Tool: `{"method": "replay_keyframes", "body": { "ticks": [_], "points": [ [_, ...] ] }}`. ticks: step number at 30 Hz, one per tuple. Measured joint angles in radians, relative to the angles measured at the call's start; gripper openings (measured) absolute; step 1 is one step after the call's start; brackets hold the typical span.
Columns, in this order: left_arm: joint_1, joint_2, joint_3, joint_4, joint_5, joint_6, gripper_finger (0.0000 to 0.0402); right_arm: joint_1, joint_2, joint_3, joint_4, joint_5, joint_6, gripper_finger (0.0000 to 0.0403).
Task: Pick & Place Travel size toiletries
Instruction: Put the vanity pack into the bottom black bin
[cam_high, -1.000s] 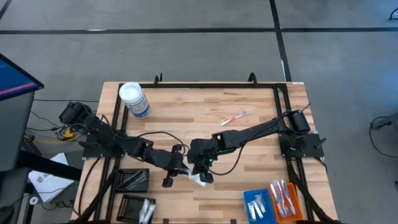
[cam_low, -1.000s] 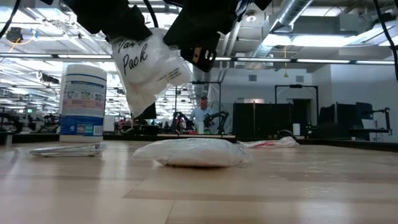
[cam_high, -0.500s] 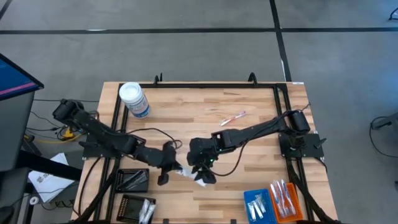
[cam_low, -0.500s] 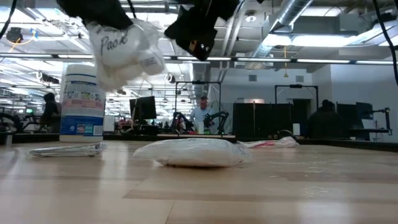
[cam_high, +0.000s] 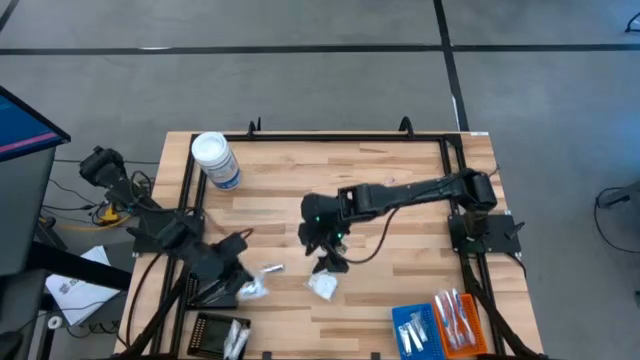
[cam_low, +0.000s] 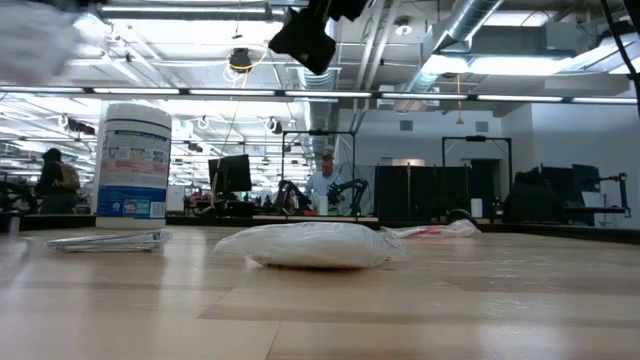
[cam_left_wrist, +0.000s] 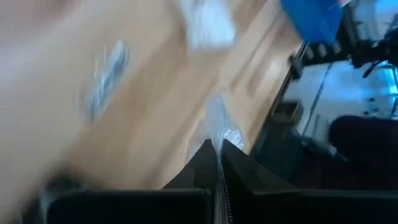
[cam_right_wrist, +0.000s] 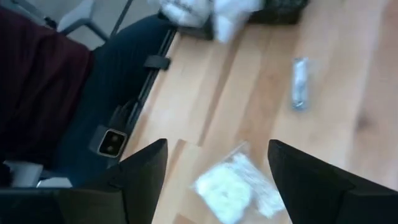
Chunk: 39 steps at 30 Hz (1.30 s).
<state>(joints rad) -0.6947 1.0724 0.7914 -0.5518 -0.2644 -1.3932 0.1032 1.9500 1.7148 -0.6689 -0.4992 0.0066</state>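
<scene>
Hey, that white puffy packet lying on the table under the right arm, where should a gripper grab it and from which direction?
Probably from straight above, pinching across the middle of the white packet. In the low view it lies flat as a low, soft mound with bare wood around it, so fingers can likely straddle its narrower width. The open right gripper hangs just beside it.

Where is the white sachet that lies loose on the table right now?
High view: the sachet lies on the table's near middle, just below the open right pincer.
</scene>
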Motion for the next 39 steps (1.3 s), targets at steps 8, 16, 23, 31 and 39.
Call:
{"method": "replay_keyframes", "body": {
  "ticks": [8,16,23,31,39],
  "points": [
    [-0.241,0.020,0.135,-0.159,-0.002,-0.506,0.0000,-0.087,-0.008,0.001,-0.016,0.001,-0.052,0.0271],
    [-0.389,0.244,0.510,-0.630,0.080,-0.884,0.0000,-0.125,-0.008,0.001,-0.037,0.001,-0.113,0.0271],
    [-0.314,0.540,0.676,-0.748,0.139,-0.865,0.0000,-0.147,-0.008,0.001,-0.042,0.000,-0.122,0.0271],
    [-0.344,0.728,0.684,-0.754,0.186,-0.900,0.0000,-0.143,-0.008,0.001,-0.043,0.000,-0.145,0.0271],
    [-0.330,0.811,0.684,-0.769,0.116,-0.893,0.0000,-0.145,-0.008,0.001,-0.034,0.000,-0.149,0.0271]
  ]
}}
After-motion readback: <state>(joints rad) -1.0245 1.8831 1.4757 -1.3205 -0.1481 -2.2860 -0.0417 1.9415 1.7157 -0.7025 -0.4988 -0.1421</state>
